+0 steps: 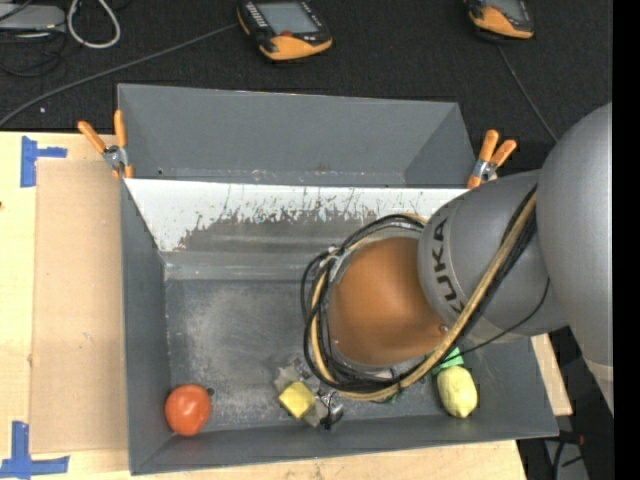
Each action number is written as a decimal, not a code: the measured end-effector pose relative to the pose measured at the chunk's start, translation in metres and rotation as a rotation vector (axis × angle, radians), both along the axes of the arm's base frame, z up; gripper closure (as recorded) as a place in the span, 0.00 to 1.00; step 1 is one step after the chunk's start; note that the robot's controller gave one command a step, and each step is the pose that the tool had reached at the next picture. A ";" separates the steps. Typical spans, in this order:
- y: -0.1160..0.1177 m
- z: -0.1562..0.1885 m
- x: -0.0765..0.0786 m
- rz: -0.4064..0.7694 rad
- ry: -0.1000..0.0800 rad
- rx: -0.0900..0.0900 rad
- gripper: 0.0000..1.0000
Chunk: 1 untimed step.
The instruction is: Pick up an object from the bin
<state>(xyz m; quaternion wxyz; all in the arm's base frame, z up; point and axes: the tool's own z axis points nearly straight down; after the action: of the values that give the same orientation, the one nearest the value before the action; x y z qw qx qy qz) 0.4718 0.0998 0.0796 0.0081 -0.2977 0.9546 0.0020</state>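
Observation:
My gripper [322,406] reaches down to the bin floor near the front wall, mostly hidden under the arm's orange cover. A small yellow block [296,400] lies right against its left side, touching it; whether it is gripped is hidden. A red round fruit-like ball [187,409] sits in the front left corner, well apart from the gripper. A pale yellow-green lumpy thing [458,393] lies at the front right, with a bit of something bright green [447,359] showing behind it under the arm.
The arm with its cover and cables hangs over the right half of the bin. The sloped back wall and the left wall stand far from the gripper; the front wall is close to it.

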 end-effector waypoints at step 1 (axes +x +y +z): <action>0.001 0.015 0.000 -0.002 0.001 0.001 1.00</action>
<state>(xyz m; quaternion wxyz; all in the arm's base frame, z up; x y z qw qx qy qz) 0.4713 0.1004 0.0944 0.0078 -0.2969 0.9549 0.0024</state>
